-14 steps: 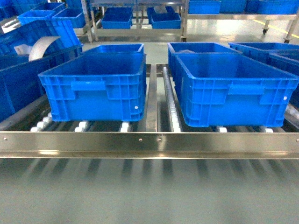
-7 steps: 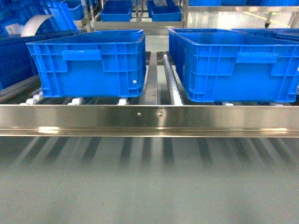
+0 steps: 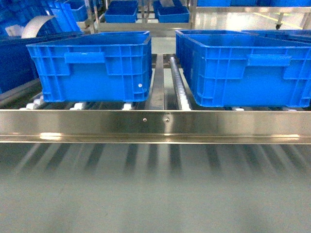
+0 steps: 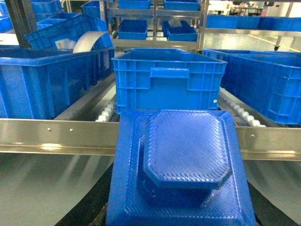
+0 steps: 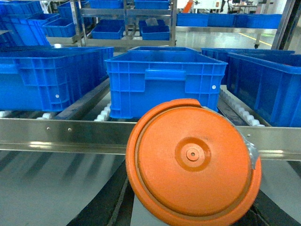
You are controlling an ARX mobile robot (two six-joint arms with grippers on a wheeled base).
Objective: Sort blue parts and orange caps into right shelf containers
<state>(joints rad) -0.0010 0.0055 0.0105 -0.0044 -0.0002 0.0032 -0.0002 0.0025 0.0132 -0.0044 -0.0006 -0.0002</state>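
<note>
Orange cap (image 5: 193, 162) and blue part (image 4: 181, 165) fill the wrist views.
Both face blue crates (image 3: 90, 65) on the roller shelf (image 3: 155, 125); both grippers' jaws show, holding the pieces.

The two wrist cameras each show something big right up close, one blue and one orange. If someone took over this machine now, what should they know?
Left hand: fingers visible; a blue part fills its view, apparently carried.
Right hand: fingers visible; an orange cap fills its view, likewise.
Both face blue crates on the roller shelf behind the steel rail.
Done: pieces apparently picked up.
Left: drop each into its crate.
</note>
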